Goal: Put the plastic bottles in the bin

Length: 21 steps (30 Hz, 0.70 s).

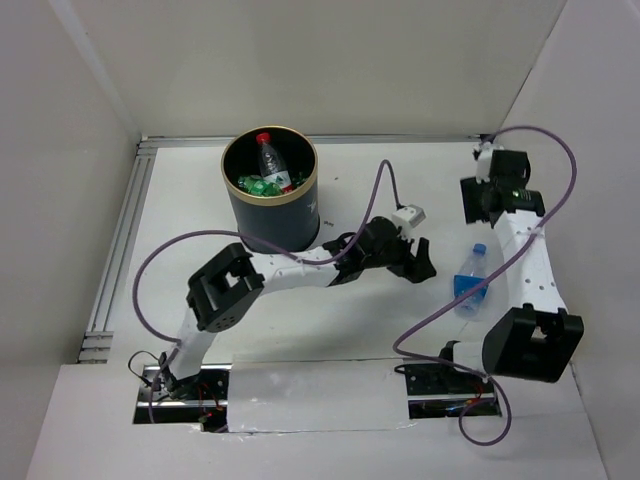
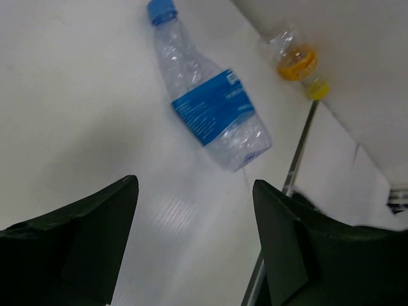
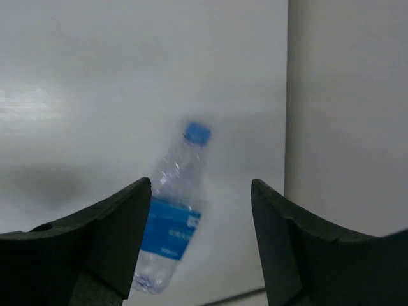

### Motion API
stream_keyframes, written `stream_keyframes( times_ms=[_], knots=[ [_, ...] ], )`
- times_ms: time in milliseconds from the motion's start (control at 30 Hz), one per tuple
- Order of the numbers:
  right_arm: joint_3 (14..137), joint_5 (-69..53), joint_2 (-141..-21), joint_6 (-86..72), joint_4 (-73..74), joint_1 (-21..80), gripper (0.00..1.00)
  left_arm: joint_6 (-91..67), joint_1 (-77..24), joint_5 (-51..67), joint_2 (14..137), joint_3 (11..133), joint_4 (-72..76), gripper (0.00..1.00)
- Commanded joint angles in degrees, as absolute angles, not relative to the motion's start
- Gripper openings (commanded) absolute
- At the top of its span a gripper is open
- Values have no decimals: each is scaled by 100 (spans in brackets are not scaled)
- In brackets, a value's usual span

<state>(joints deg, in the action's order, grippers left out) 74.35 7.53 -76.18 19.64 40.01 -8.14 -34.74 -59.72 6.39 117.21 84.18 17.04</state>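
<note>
The dark navy bin (image 1: 270, 222) with a gold rim stands at the back left. It holds a clear red-capped bottle (image 1: 268, 158) and green bottles (image 1: 258, 185). A clear bottle with a blue label and cap (image 1: 469, 281) lies on the table at the right; it also shows in the left wrist view (image 2: 213, 105) and the right wrist view (image 3: 172, 220). My left gripper (image 1: 415, 262) (image 2: 194, 185) is open and empty, just left of it. My right gripper (image 1: 475, 205) (image 3: 200, 185) is open and empty, above and behind it. An orange-labelled bottle (image 2: 298, 60) lies by the right wall.
White walls close the table at the back and right (image 3: 347, 115). A metal rail (image 1: 118, 250) runs along the left edge. The right arm's elbow (image 1: 530, 345) and purple cables (image 1: 440, 320) lie near the blue-label bottle.
</note>
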Motion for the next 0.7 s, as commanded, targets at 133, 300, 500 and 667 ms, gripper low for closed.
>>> stream_keyframes(
  times_ms=[133,300,500,667],
  knots=[
    [5787,1557,-6296,2363,4737,-2150,79,-4455,-5915,1846,12997,9966,1591,94],
    [5248,1598,-5775,2505,4615,-2715,86,-4939,-5862,2206,13517,10344,2057,100],
    [4291,2056,-5459,2637,4177,-3111,90,-4966,-6029,2040,14018,11055,1978,100],
    [3753,2381,-5388,2882,3622,-3164,90,-4860,-6082,1495,14343,11425,1627,100]
  ],
)
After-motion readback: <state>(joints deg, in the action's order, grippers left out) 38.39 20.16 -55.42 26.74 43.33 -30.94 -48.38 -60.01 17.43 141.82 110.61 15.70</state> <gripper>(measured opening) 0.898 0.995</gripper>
